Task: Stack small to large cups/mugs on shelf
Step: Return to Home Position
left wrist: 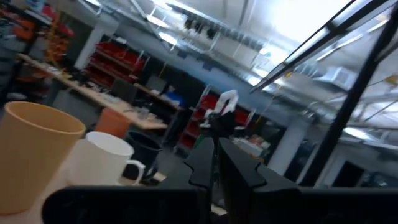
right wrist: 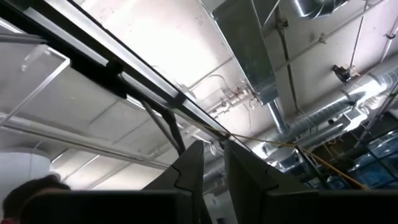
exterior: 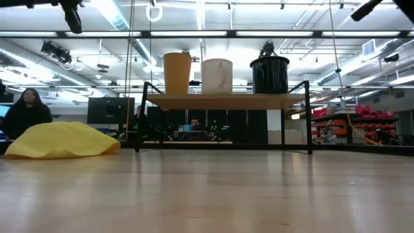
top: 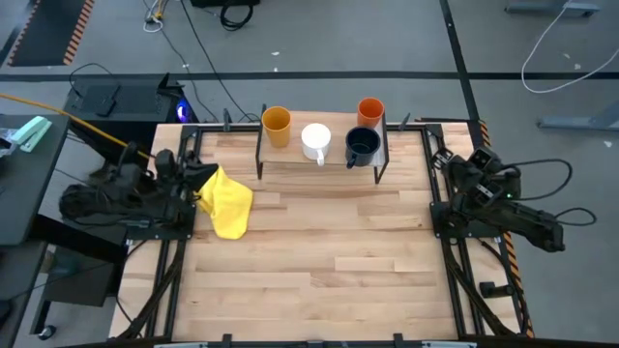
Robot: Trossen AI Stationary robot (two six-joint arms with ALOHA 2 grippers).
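Note:
The shelf (top: 319, 166) stands at the table's far edge on thin black legs. On its plank stand the yellow-orange cup (top: 276, 126) at the left, the white mug (top: 316, 141) in the middle and the dark mug (top: 362, 146) at the right. The orange-red cup (top: 370, 111) stands just behind the dark mug, which hides it in the low view. My left gripper (top: 189, 179) is shut at the table's left edge, with its wrist view facing the cups (left wrist: 34, 149). My right gripper (top: 455, 176) is slightly open at the right edge and points up toward the ceiling (right wrist: 211, 162).
A crumpled yellow cloth (top: 225, 201) lies on the slatted tabletop (top: 319, 261) beside my left gripper. Black frame rails run along both side edges. The low view shows a person (exterior: 26, 110) in the room beyond the table.

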